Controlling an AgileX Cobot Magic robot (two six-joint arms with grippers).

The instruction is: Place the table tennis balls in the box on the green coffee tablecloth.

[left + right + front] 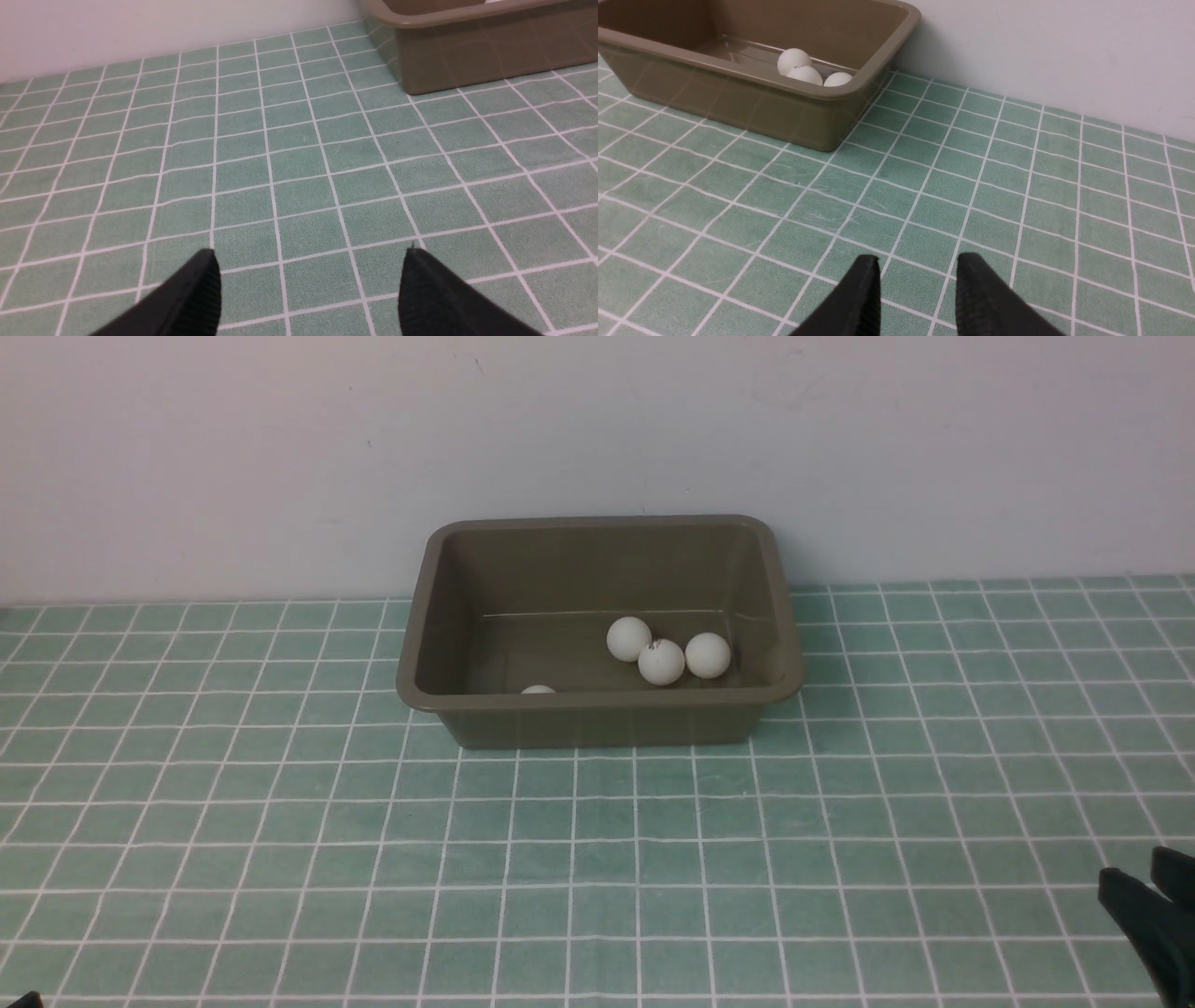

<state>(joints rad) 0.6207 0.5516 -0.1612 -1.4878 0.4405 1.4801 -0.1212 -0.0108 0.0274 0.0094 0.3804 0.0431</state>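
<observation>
Box: olive-brown box (600,721) sits upright on green coffee tablecloth (597,868), at far side nr wall (597,429).
Balls in: 4 visible, all inside box. Trio at R end: rear ball (628,639) & middle ball (661,663) close tog., end ball (708,655) just beside middle one. 4th, the front ball (539,690), well apart to L, mostly hidden behind near wall of box.
Balls out: none seen on cloth in any view.
Hidden bit: near wall blocks part of box floor, so can't rule out another ball there; total can't be confirmed from front view alone.
L pincer: L pincer (308,256) wide apart, nothing btwn tips; cloth shows thru.
R pincer: R pincer (918,257) narrower, small gap btwn tips, no ball held. Well apart from box.
Arms: both pincers at near side of table, neither touching box or balls.
Done: placing looks complete, or v. nearly, judging by visible balls.
Left: prob. nothing to pick; at most a quick chk for strays out of view, then arms rest.
Risk: low; a bump to box could roll balls abt inside, but sloping walls shd keep them in.
</observation>
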